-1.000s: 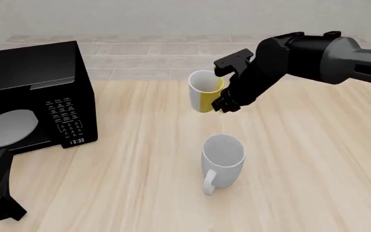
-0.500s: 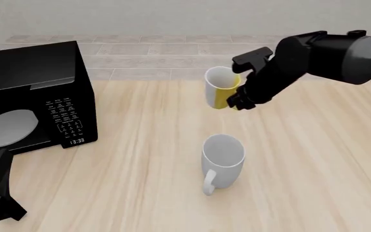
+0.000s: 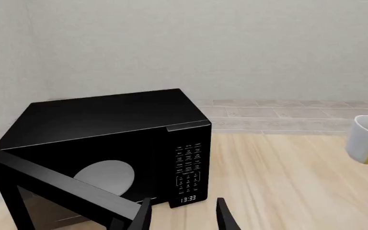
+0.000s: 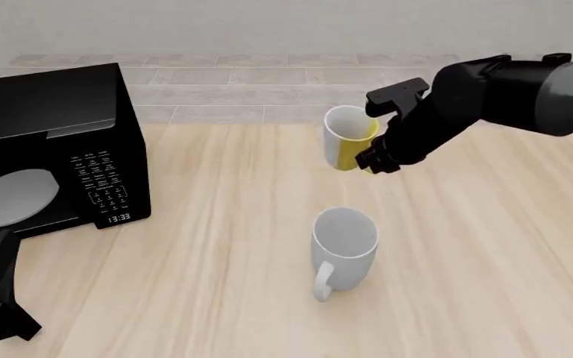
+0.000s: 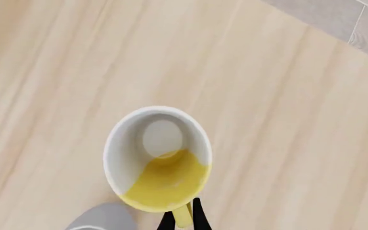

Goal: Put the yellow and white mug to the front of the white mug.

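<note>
A: Where is the yellow and white mug (image 4: 348, 139) at this moment?

B: It hangs in the air above the desk (image 4: 486, 246), held by the right claw (image 4: 372, 146). In the right wrist view the two fingers pinch the yellow handle, so the claw is closed narrow on it. The mug is upright, with its mouth facing up.

A: And the white mug (image 4: 345, 247)?

B: It stands on the desk, nearer to the camera, well apart from the carried mug. Its handle points toward the near edge.

A: Why is the small mug held so high?

B: I think this is for carrying it over the taller white mug without a knock. Gripping by the handle keeps the body free, but the mug could swing a little.

A: What about the left claw (image 3: 182, 216)?

B: It rests low at the near left corner, beside the black microwave (image 4: 53, 149), whose door is open. Its fingers stand apart with nothing between them. It seems only to wait.

A: So the task is not finished?

B: No. The mug is not yet set down in front of the white mug.
</note>
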